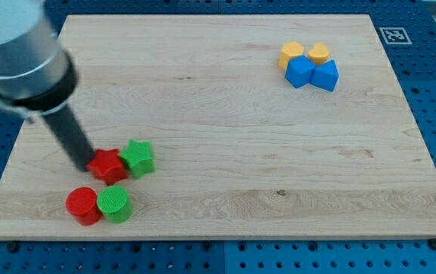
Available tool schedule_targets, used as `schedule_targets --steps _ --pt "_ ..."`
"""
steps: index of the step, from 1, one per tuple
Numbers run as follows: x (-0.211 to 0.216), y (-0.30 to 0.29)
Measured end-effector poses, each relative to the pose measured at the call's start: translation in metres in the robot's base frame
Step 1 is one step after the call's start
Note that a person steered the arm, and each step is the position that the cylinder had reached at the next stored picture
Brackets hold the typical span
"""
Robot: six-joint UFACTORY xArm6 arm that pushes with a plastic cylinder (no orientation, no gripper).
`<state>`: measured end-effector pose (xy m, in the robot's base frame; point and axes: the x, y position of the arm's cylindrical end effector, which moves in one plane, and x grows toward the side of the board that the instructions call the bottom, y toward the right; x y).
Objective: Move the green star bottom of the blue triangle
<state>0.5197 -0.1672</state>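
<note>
my tip [88,162] sits bare, pinching nothing, against the red star's [108,166] left edge; the green star [138,158] lies just beyond, touching it. pushing on could drag both stars, jamming them short of the distant blue triangle [326,76], upper right.

Lab bench: blue pegboard [423,91], wooden board [218,114]

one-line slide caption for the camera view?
My tip touches the red star block beside the green star block; blue triangle block far right.
</note>
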Motion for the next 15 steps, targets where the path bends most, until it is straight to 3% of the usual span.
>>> schedule_targets --steps 1,3,4,6,7,9,10,11,13,15 --pt "-0.014 0.020" --pt "0.008 -0.029" --pt "0.012 0.011" --pt "-0.003 0.149" --pt "0.000 0.147" --pt "0.047 0.160" --pt "0.016 0.207" --pt "-0.010 0.218" --pt "0.068 0.222" --pt "-0.010 0.267"
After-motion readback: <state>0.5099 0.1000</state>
